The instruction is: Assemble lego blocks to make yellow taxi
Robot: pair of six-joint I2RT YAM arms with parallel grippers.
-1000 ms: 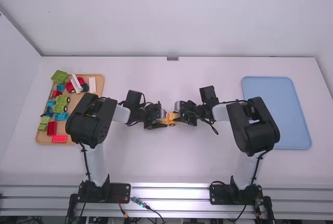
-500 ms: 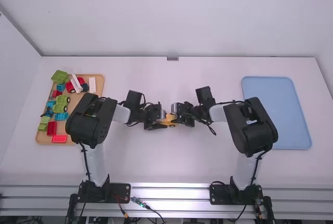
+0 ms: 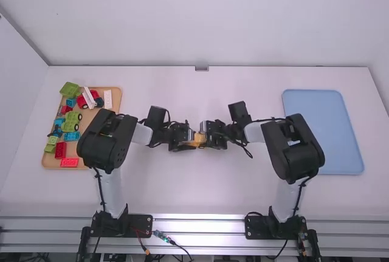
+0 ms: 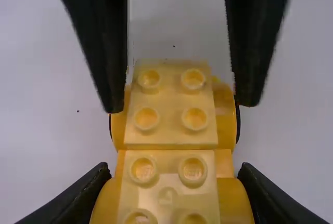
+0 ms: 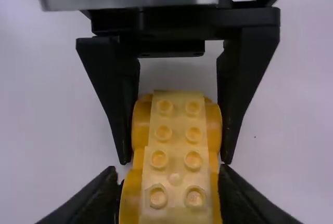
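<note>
At the near edge of the tan tray [image 3: 88,163] lies a red brick [image 3: 69,162]. Midway between the bench's [image 3: 200,189] side edges, the left gripper [image 3: 193,141] clamps the yellow taxi [image 4: 171,135] while the right gripper opens around it. A green block [image 3: 69,89] sits at the tray's far left corner.

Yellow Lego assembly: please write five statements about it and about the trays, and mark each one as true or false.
1. The left claw grips the yellow Lego assembly. True.
2. The assembly's top is completely smooth. False: it has round studs.
3. The blue tray is on the table's right side. True.
4. The tan tray holds only red pieces. False: green pieces are there too.
5. A black wheel shows at the assembly's side. True.
</note>
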